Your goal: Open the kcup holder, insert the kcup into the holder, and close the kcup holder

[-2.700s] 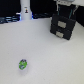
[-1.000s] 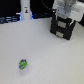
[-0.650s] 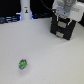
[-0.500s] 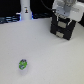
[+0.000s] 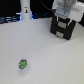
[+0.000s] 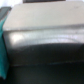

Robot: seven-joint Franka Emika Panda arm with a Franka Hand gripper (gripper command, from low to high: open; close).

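Hovering over the kcup holder (image 5: 64,27), claw (image 5: 65,16) grip unclear; kcup (image 5: 22,64) well apart.

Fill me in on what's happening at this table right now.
A single robot arm has its tool at the top of the black kcup holder, at the far side on the exterior view's right. Whether the tool is open or shut cannot be told. The wrist view shows only a blurred close-up of a dark boxy surface. The kcup, green-topped, lies alone on the white table nearer the camera, untouched, so it has not been inserted. A white bottle-shaped post stands at the back.
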